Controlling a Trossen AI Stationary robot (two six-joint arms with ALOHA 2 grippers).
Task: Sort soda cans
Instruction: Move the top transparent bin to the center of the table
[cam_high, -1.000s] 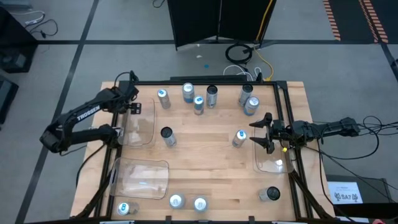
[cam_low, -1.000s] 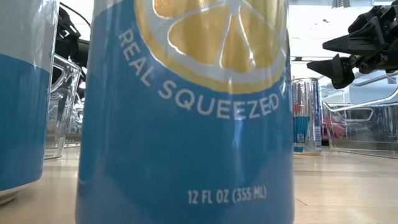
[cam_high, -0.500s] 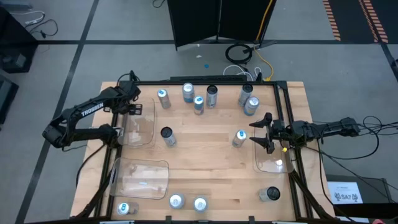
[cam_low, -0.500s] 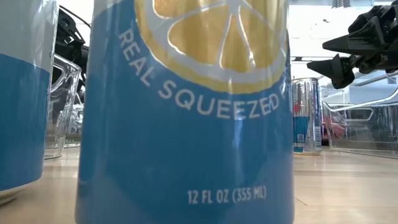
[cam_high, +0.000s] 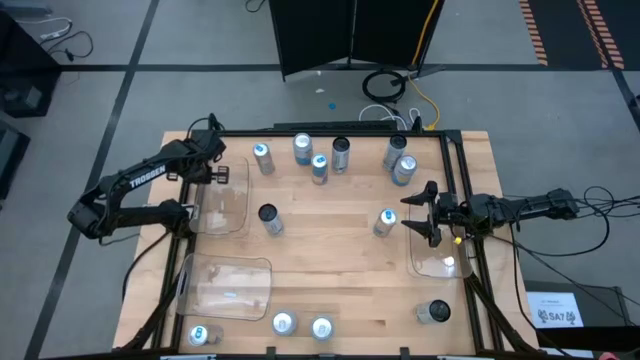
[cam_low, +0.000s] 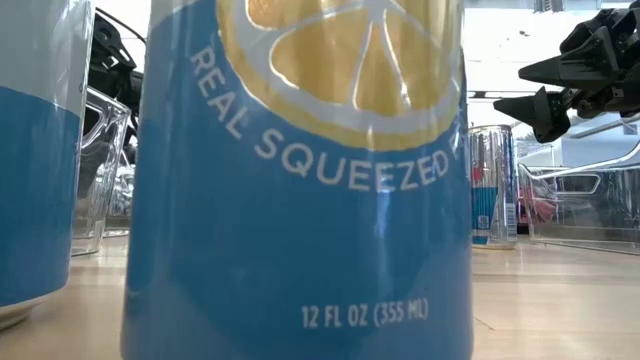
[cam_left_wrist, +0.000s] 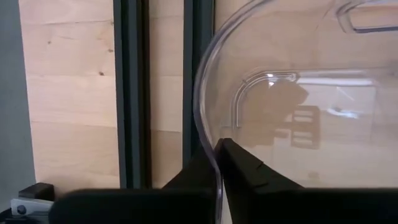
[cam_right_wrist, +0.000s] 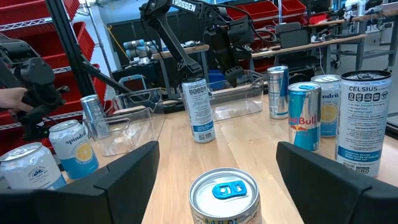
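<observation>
Two pincers | left (cam_left_wrist: 217, 163) pinching tray (cam_left_wrist: 261, 81) rim | right (cam_right_wrist: 214, 168) spread | can (cam_low: 300, 180) blocks low view

The nearest can (cam_low: 300, 180) is bright blue with white lettering and a yellow lemon slice. A slim can (cam_low: 492, 185) behind it is silver with blue and red marks. The table (cam_high: 330, 250) is pale wood, framed in black. The trays (cam_high: 225, 285) are clear plastic.
</observation>
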